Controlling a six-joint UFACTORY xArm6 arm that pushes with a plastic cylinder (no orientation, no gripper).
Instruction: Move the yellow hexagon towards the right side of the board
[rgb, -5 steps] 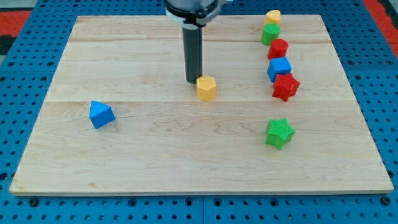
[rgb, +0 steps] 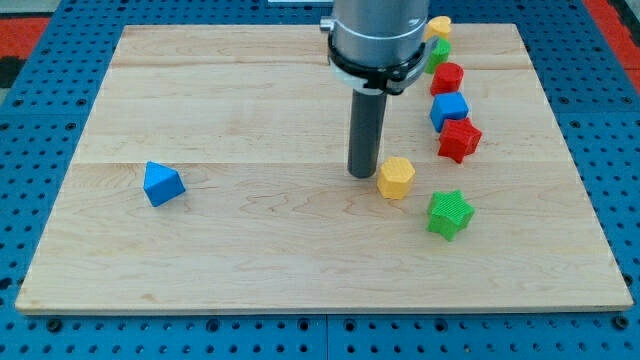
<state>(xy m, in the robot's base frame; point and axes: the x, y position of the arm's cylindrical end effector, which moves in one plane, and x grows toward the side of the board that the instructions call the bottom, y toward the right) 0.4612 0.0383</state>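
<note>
The yellow hexagon (rgb: 396, 177) lies right of the board's middle, just up and left of the green star (rgb: 449, 213). My tip (rgb: 361, 174) rests on the board right at the hexagon's left side, touching it or very nearly. The dark rod rises from the tip to the arm's grey body at the view's top.
A column of blocks runs down the right part of the board: a yellow block (rgb: 439, 27), a green block (rgb: 438, 52), a red block (rgb: 447, 77), a blue cube (rgb: 449, 110), a red star (rgb: 459, 139). A blue triangular block (rgb: 162, 184) sits at the left.
My tip has moved right and down the view, and the yellow hexagon has slid with it to the right, closer to the green star.
</note>
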